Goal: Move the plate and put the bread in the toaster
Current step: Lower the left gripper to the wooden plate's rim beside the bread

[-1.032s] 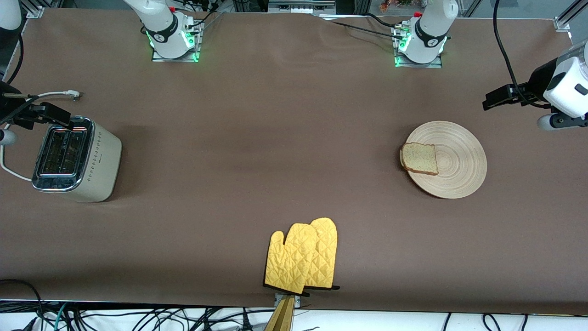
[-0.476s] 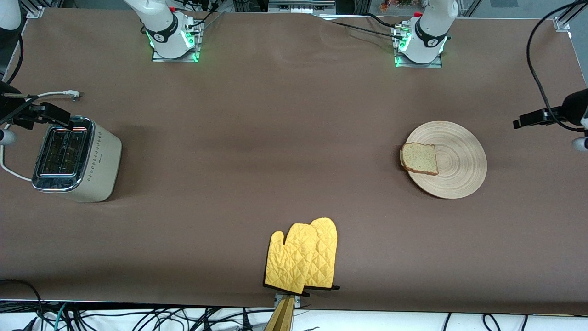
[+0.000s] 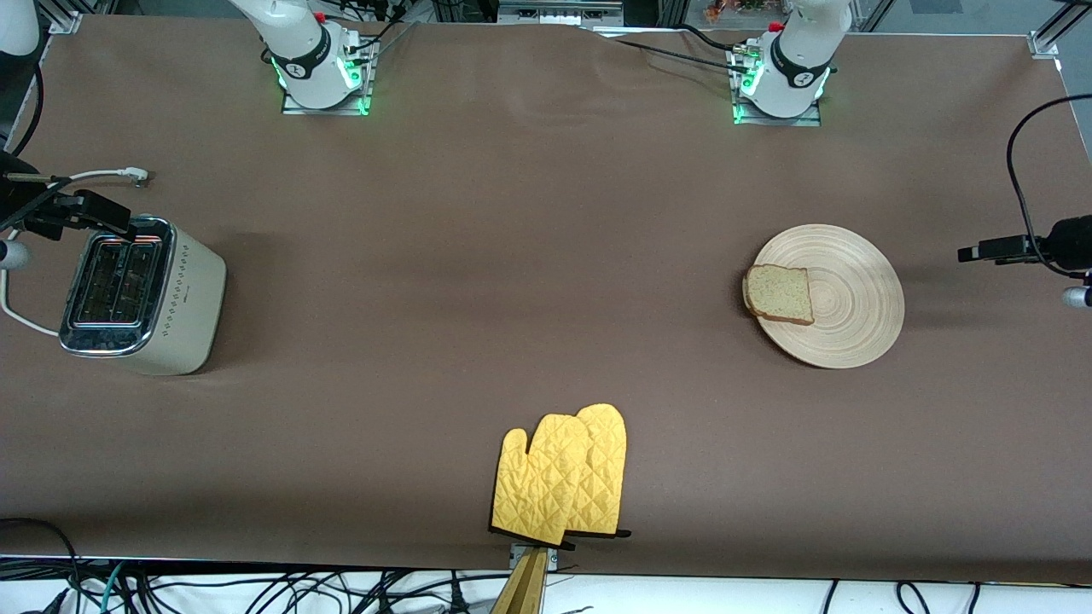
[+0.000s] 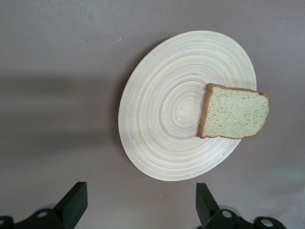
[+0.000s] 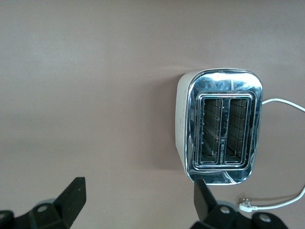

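On the bench, the bread is lying on the plate's edge, well apart from the toaster. Left gripper is hovering beside the plate, fingers wide; right gripper is hanging near the toaster, fingers wide.

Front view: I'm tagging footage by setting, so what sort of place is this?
Most likely a robotics lab bench staged as a kitchen: arm bases bolted along the brown table, loose cables at its edge, and a toaster, plate with bread, and yellow oven mitts.

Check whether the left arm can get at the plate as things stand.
Probably yes: the left hand is open and empty beside the plate at its own end of the table, nothing between; only the bread lies on it.
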